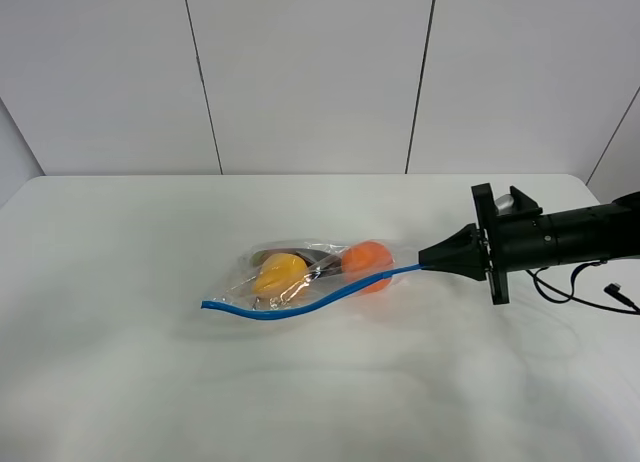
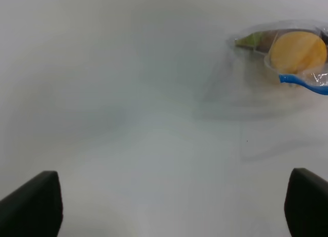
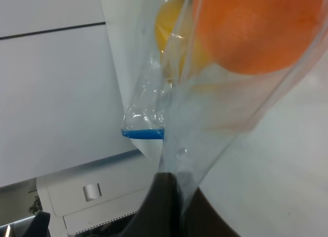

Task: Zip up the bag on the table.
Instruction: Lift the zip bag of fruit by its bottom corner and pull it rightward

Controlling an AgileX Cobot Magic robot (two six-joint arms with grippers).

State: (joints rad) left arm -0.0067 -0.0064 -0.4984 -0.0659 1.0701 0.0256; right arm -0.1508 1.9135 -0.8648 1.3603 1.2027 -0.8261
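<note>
The clear bag [image 1: 310,272] lies mid-table [image 1: 150,382] with a yellow pear [image 1: 280,274], an orange [image 1: 368,264] and a dark item inside. Its blue zipper strip [image 1: 300,307] runs along the near edge. My right gripper [image 1: 425,262] is shut on the strip's right end. In the right wrist view the fingers [image 3: 177,196] pinch the plastic of the bag [image 3: 205,109], below the orange [image 3: 256,26]. My left gripper [image 2: 171,206] shows only in its wrist view, open, over bare table. The bag's left end [image 2: 287,47] and strip tip [image 2: 302,83] lie ahead of it, apart.
Thin black cables [image 1: 580,287] trail on the table on the near side of the right arm. Grey wall panels stand past the table's far edge. A white box-like unit [image 3: 92,196] appears in the right wrist view's background.
</note>
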